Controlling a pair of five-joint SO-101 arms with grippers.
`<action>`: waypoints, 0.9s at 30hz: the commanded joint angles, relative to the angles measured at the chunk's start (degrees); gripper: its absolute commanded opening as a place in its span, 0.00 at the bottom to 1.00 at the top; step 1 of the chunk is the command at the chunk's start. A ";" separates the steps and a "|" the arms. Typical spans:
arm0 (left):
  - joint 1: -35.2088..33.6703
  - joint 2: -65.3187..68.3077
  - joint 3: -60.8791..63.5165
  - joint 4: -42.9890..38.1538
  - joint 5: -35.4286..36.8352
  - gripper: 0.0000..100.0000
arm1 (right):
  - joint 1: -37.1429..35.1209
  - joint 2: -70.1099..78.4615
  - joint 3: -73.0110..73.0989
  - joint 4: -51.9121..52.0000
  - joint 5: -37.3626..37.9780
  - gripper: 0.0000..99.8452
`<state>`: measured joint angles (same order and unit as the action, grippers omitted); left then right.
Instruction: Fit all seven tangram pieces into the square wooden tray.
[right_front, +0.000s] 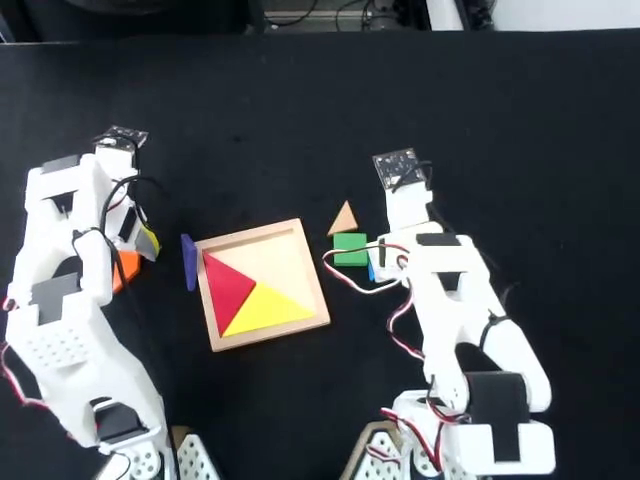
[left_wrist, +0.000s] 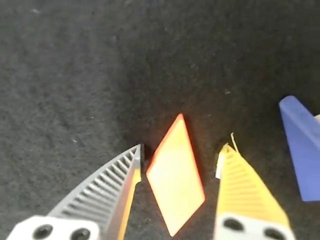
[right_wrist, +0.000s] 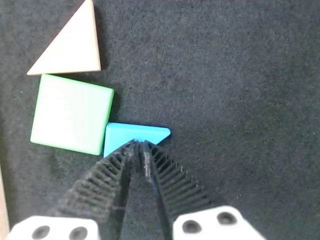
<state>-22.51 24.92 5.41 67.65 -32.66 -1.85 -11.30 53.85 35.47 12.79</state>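
Black fuzzy tabletop (right_front: 300, 110), wooden tray (right_front: 250, 233) mid-table.
Your left gripper (left_wrist: 182, 147) gapes around the orange parallelogram (left_wrist: 175, 182); your right gripper (right_wrist: 139, 145) sits pinched closed over the cyan triangle (right_wrist: 150, 133).

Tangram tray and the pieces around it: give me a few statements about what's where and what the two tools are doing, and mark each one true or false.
1. The wooden tray holds a red triangle and a yellow triangle. True.
2. The green square sits inside the tray. False: it lies on the table outside it, next to the tan triangle.
3. The left tool is open, with the orange piece between its fingers. True.
4. The right tool is wide open. False: it is shut, tips at the light blue triangle.
5. The dark blue piece is in the tray. False: it lies just outside one edge.
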 joint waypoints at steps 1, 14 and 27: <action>1.63 -0.70 0.40 1.76 1.67 0.24 | -1.14 0.40 -1.98 0.35 0.44 0.01; -7.78 -7.38 -8.13 14.59 6.07 0.25 | -1.14 0.40 -1.98 0.44 0.44 0.01; -4.97 -7.47 4.00 4.48 26.02 0.25 | -1.14 0.40 -1.98 0.44 0.44 0.01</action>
<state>-28.31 19.21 9.45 75.47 -9.36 -1.85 -11.30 53.85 35.47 12.79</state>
